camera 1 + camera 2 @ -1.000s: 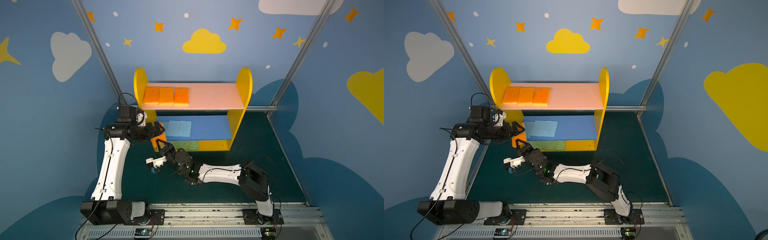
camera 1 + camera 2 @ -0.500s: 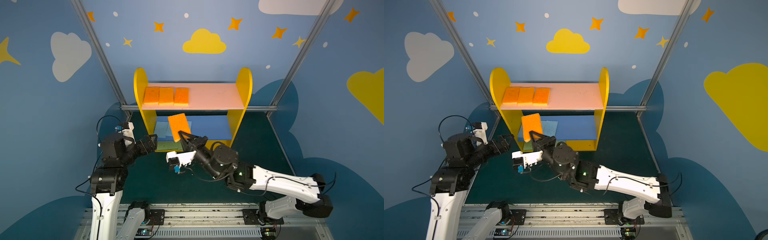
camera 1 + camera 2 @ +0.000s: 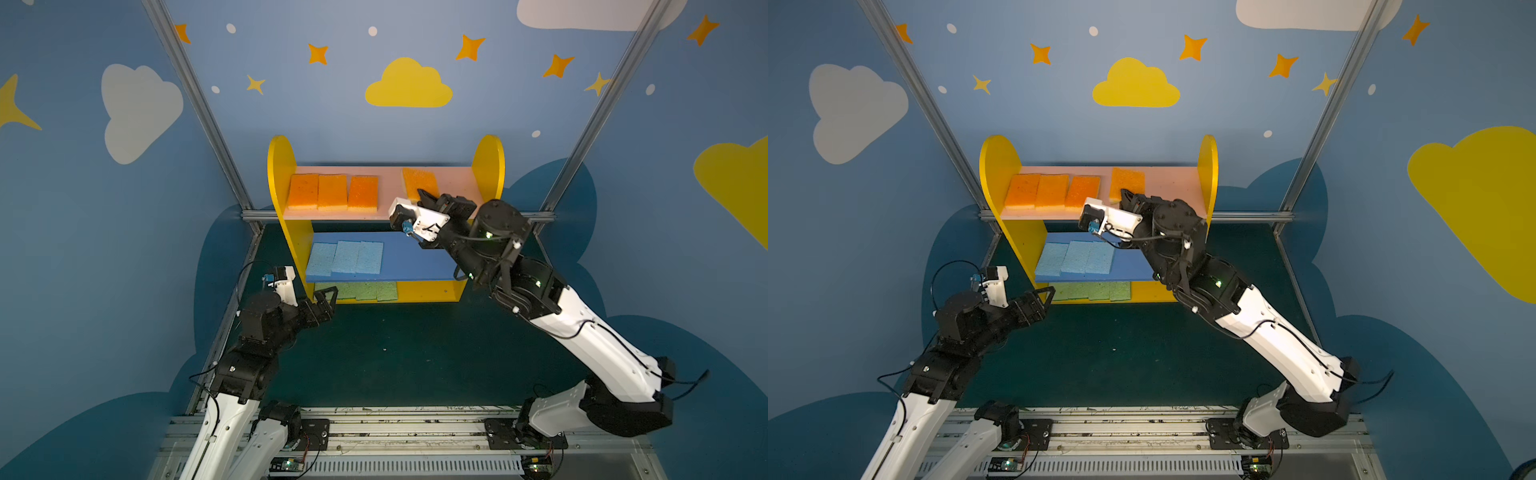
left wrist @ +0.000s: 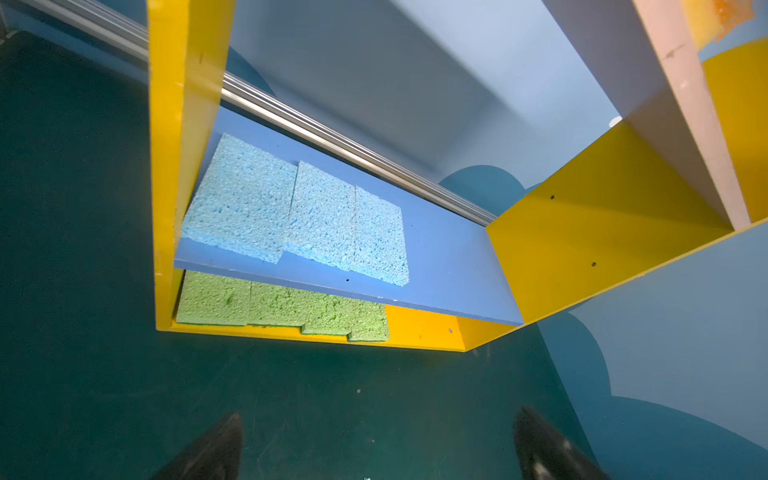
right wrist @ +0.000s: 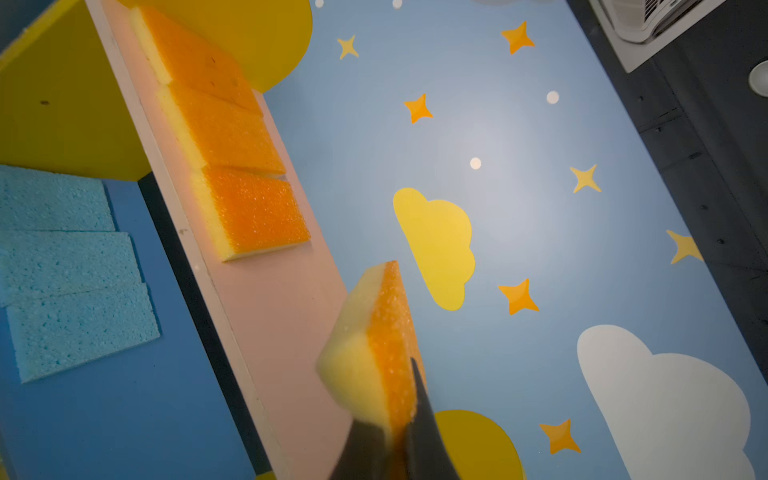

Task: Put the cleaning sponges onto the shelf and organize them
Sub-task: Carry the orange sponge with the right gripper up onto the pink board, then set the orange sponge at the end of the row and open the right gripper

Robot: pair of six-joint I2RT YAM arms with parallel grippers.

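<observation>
Your right gripper (image 3: pixel 428 196) is clenched on the near end of an orange sponge (image 3: pixel 419 182). In both top views the sponge sticks out of the jaws toward twelve o'clock, over the right half of the pink board (image 3: pixel 455 183) that tops the shelf (image 3: pixel 281 166). The right wrist view shows it pinched across its thickness, yellow face on one side and orange on the other. You cannot tell whether it touches the board. At its nine o'clock, apart from it, three more orange sponges (image 3: pixel 332 191) lie side by side on that board. Your left gripper (image 3: pixel 326 297) hangs released and empty, jaws spread wide, at the shelf's seven o'clock, just beside its left panel. The light blue sponges (image 4: pixel 299 216) lie on the left half of the blue board (image 4: pixel 449 266). The green sponges (image 4: pixel 282 307) lie below them on the yellow board (image 4: pixel 419 328).
</observation>
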